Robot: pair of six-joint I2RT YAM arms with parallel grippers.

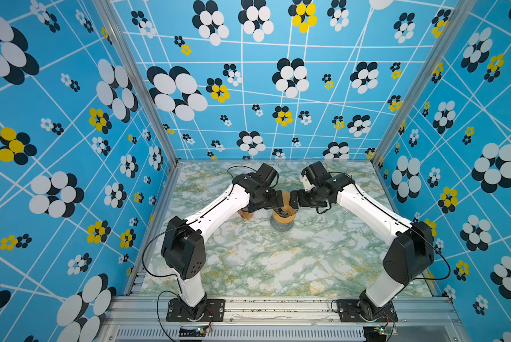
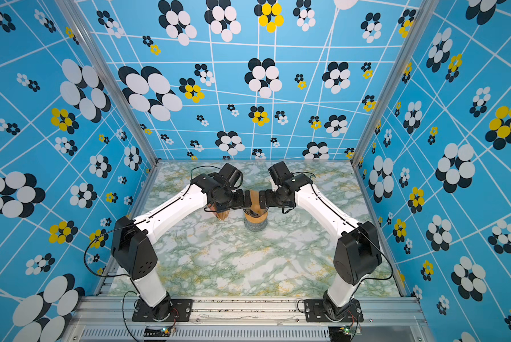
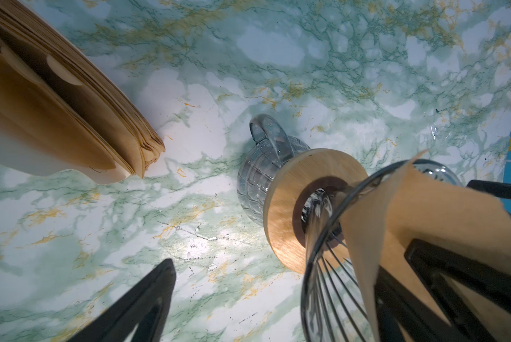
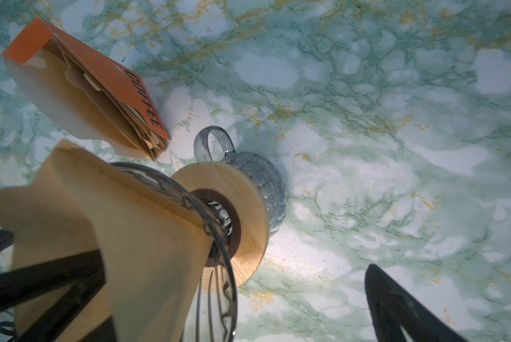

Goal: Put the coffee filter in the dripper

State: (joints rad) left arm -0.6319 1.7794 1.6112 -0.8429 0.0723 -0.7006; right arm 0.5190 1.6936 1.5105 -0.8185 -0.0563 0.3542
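Observation:
The coffee filter (image 3: 443,213) (image 4: 124,225), a tan paper cone, sits in the dripper (image 3: 322,281) (image 4: 223,284) and stands up above its ribbed glass rim. In both top views the filter (image 1: 286,197) (image 2: 255,200) shows between the two grippers. My left gripper (image 3: 301,299) (image 1: 278,201) is open: one finger lies against the paper, the other stands well outside the glass wall. My right gripper (image 4: 227,299) (image 1: 294,202) is open in the same way from the opposite side. Neither is closed on anything.
The dripper rests on a round wooden ring (image 3: 286,207) (image 4: 248,195) on top of a clear glass jug (image 3: 257,180) (image 4: 266,177) with a handle. An orange packet (image 4: 115,80) (image 1: 246,215) with a stack of tan papers (image 3: 55,103) lies just left of it on the marble table (image 1: 263,260).

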